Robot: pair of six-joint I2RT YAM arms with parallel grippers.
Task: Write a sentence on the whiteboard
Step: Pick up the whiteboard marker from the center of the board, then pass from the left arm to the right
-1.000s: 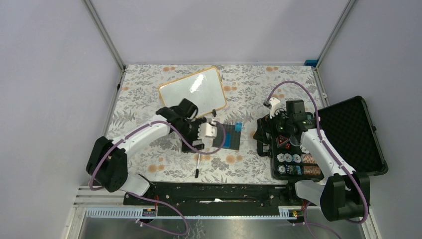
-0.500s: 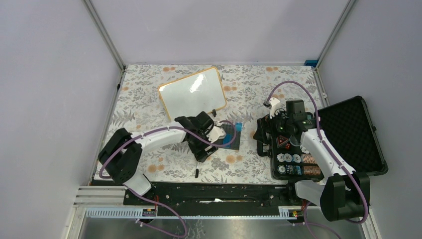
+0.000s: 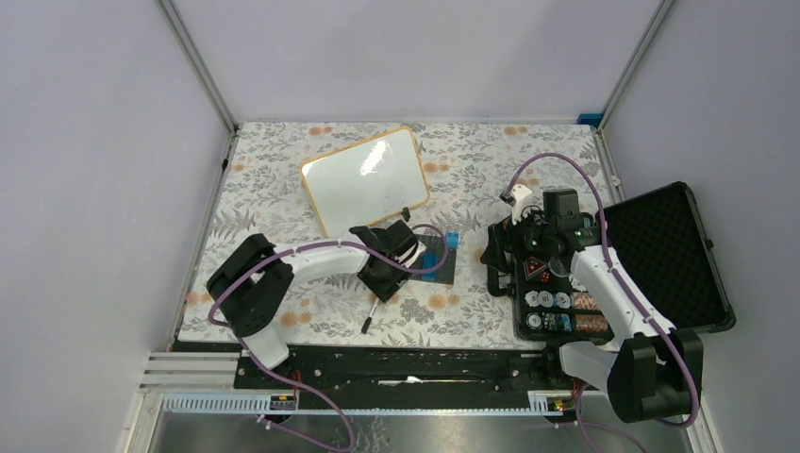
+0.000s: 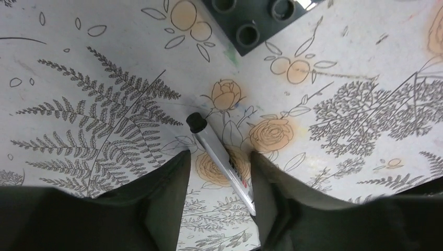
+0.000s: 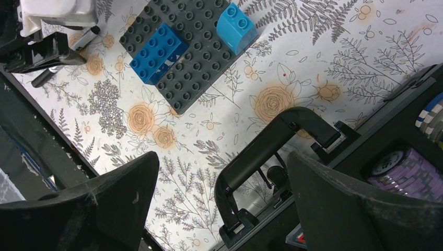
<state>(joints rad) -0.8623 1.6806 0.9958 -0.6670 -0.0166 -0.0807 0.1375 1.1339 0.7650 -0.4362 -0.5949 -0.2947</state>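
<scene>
The whiteboard (image 3: 366, 179), white with an orange-tan frame, lies tilted at the back of the floral table; I see no sentence on its face, only glare. A silver marker (image 4: 219, 151) with a black cap lies on the cloth near the front (image 3: 374, 311). My left gripper (image 4: 219, 157) is down over the marker (image 3: 382, 283), fingers on either side of the barrel. The right-hand finger (image 4: 277, 198) touches the marker's lower end, and a gap remains on the other side. My right gripper (image 5: 222, 159) hangs wide open above the case handle (image 5: 271, 144), holding nothing.
A dark grey brick plate (image 3: 436, 260) with blue bricks (image 5: 156, 52) lies just right of my left gripper; its corner shows in the left wrist view (image 4: 256, 21). An open black case of poker chips (image 3: 613, 274) fills the right side.
My left arm swung toward the front and came down over the marker, its jaws narrowing around it. The marker has tilted slightly. The right arm has not moved.
</scene>
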